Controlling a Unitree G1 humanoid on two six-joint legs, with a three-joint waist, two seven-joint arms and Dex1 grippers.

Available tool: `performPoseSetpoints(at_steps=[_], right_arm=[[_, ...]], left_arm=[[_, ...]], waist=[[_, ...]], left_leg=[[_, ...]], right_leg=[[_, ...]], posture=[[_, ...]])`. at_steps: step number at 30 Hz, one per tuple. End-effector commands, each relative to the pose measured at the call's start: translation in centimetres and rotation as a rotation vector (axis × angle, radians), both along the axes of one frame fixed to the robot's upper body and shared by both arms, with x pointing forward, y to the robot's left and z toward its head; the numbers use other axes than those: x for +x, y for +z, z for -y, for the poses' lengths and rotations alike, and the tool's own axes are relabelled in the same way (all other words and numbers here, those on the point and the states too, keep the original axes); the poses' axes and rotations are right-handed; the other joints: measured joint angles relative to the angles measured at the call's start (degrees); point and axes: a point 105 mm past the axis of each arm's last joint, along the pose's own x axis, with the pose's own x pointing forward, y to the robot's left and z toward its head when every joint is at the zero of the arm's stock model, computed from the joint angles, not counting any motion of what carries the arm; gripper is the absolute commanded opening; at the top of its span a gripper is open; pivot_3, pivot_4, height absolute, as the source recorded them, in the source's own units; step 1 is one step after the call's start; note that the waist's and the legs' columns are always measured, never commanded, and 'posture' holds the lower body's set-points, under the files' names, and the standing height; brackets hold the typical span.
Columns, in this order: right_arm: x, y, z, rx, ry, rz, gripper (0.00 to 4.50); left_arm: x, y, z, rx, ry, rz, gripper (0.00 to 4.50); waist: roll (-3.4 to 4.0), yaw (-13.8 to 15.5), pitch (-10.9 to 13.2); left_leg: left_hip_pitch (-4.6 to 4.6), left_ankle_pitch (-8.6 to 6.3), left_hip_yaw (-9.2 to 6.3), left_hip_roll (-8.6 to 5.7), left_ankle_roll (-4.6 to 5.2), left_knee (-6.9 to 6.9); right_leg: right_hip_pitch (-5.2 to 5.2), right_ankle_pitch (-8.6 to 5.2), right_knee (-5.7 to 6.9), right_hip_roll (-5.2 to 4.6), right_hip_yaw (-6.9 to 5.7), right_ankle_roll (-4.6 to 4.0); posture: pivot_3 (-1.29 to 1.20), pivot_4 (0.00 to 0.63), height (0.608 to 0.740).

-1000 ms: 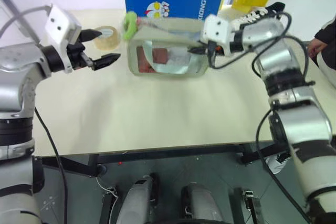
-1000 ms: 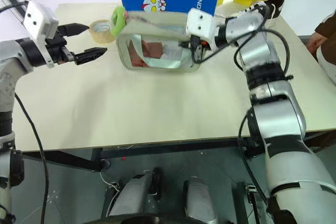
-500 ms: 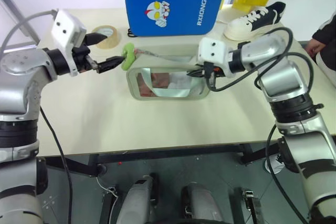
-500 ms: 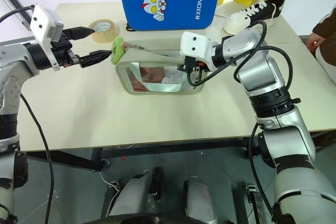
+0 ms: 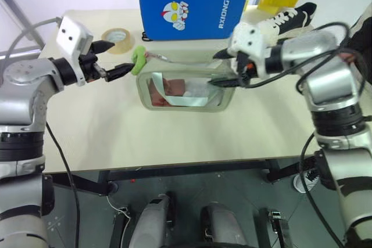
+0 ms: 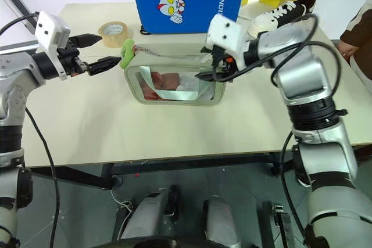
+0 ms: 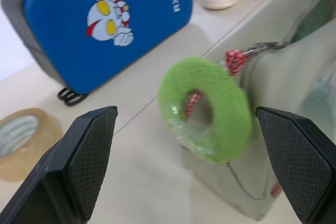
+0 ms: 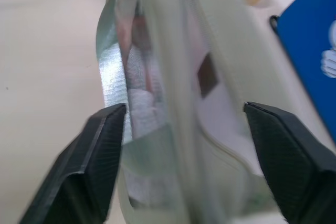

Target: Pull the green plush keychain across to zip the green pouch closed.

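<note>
Since the earlier frames the green pouch (image 5: 185,88) is lying lower on the table (image 5: 174,137), no longer lifted against the blue case (image 5: 193,5), and the right pincer (image 5: 222,69) is spreading after being pressed shut, letting go of the pouch's right end, its fingers now flanking that end without pinching it. Over at the centre-left of the head views the left pincer (image 5: 110,60) is standing spread wide, its tips just beside the green plush keychain (image 5: 139,60), which is hanging as a lime ring at the pouch's upper left corner on a short chain with a bit of pink. In the left wrist view the ring (image 7: 206,108) is sitting between the two open fingers (image 7: 86,153), not yet gripped. For the step in hand, I judge the left pincer should be closing on the plush ring itself, not the chain, while the right one is steadying the far end so the pouch is not sliding along during the pull. Room looks fair: the tape roll (image 5: 117,39) is sitting near the left pincer toward the upper left, the case and a shoe (image 5: 282,20) are standing behind, and a person's sleeve (image 5: 361,33) is showing at the right edge, so pulling along the pouch's top edge seems safest.
</note>
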Motion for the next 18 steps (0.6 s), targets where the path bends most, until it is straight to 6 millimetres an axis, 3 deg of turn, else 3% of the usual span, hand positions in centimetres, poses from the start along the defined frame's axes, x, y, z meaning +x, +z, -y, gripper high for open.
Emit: performPoseSetpoints(at_steps=[1,6,8,13,14,18], right_arm=[[-0.9,1.4,1.4,0.018,-0.015,0.056,3.66],[-0.4,-1.3,2.7,-0.035,-0.052,0.031,3.66],[-0.2,-1.9,2.6,-0.022,-0.052,0.014,2.87],[0.3,-2.7,2.2,-0.035,-0.042,0.034,0.27],[0.3,-2.7,2.2,-0.037,-0.039,0.045,0.08],[0.3,-2.7,2.0,-0.049,-0.029,0.065,0.08]], left_arm=[[0.9,1.2,-1.8,-0.020,0.099,0.075,4.50],[2.3,0.8,-2.4,-0.027,0.147,0.085,4.50],[3.1,1.0,-2.7,-0.033,0.180,0.100,4.50],[4.0,0.6,-1.4,-0.043,0.147,0.098,4.50],[3.9,0.6,-0.8,-0.049,0.122,0.093,4.50],[3.5,0.7,-0.2,-0.052,0.075,0.081,4.50]], waist=[[0.00,-0.04,0.00],[-0.04,0.01,-0.03],[-0.04,0.01,-0.03],[-0.04,-0.14,-0.03],[-0.04,-0.13,-0.03],[-0.04,-0.21,-0.03]], left_leg=[[0.03,-0.03,0.00,0.00,-0.01,0.00],[0.04,-0.06,0.00,0.00,0.00,0.01],[0.02,-0.01,0.00,0.00,0.07,0.02],[-0.13,0.10,0.01,-0.01,-0.02,0.05],[-0.13,0.13,0.01,-0.01,-0.07,0.05],[-0.12,0.13,0.01,0.00,-0.07,0.07]], right_leg=[[0.00,0.00,0.00,0.00,0.00,0.00],[0.04,0.00,-0.03,-0.03,0.00,0.00],[0.03,0.00,-0.02,-0.02,-0.01,0.00],[0.08,0.01,-0.01,0.00,-0.01,0.01],[0.08,0.01,-0.01,0.00,-0.01,0.01],[0.11,0.01,0.01,0.00,-0.01,0.01]], posture=[[0.00,0.150,0.740],[0.00,0.150,0.740],[0.00,0.150,0.740],[0.00,0.150,0.740],[0.00,0.150,0.740],[0.00,0.150,0.740]])
